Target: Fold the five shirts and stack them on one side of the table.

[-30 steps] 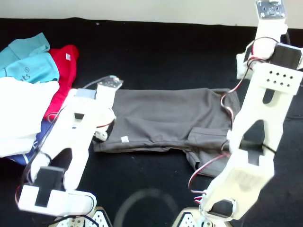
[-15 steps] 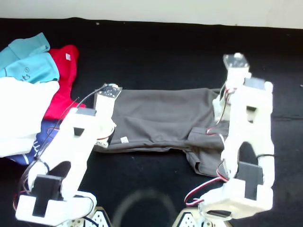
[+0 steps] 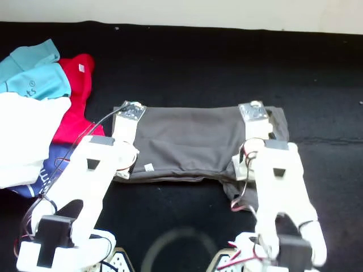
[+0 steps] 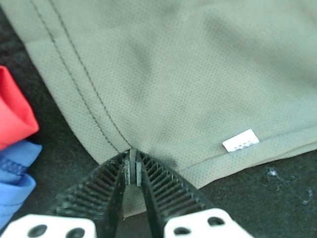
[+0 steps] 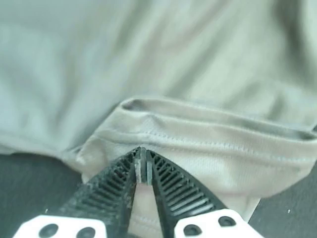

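Two pairs of jaws, both closed tight — left at grey shirt (image 3: 187,141) hem, right at its folded sleeve

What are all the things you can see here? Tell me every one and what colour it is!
grey shirt: one, grey, spread flat in the middle of the table
tag: one, white, on the grey shirt near its edge
teal shirt: one as far as I can tell, teal, far end of the pile at the table's left side
red shirt: one, red, in that pile, nearest the grey shirt
white shirt: one, white, on top of the pile
blue shirt: one, blue, under the white shirt
table: one, black
left gripper: one, black fingers, pressing down on the grey shirt near its corner
right gripper: one, black fingers, shut and empty over a fold of the grey shirt
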Robot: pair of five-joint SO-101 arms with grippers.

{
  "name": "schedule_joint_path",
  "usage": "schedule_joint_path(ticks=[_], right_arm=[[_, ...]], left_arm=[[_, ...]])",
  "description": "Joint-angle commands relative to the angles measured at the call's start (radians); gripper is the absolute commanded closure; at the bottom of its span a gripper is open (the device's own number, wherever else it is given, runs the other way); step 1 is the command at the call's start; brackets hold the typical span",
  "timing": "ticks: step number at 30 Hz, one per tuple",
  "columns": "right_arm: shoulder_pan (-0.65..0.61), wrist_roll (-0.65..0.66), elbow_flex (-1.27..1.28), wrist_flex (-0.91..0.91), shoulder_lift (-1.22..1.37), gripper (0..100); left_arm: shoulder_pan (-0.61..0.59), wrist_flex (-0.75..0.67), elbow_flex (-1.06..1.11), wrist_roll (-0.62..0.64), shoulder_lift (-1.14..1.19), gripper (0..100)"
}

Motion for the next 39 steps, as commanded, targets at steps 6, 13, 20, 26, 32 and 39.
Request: schedule_joint_path(ticks=[6,13,20,26,32,39], right_arm=[[-0.002,-0.003,0.028,0.107,-0.401,99.1],[0.025,0.011,0.168,-0.200,-0.415,99.1],[0.104,0.107,0.259,-0.466,-0.130,99.1],[0.148,0.109,0.216,-0.381,-0.030,99.1],[0.148,0.109,0.140,-0.070,-0.133,99.1],[0.142,0.110,0.076,0.216,-0.386,99.1]], left_arm=[[0.013,-0.032,0.005,0.006,0.001,99],[0.013,-0.032,0.005,0.006,0.001,99],[0.015,-0.032,0.005,0.006,0.001,99],[0.015,-0.032,0.005,0.006,0.001,99],[0.015,-0.032,0.005,0.006,0.001,99],[0.015,-0.032,0.005,0.006,0.001,99]])
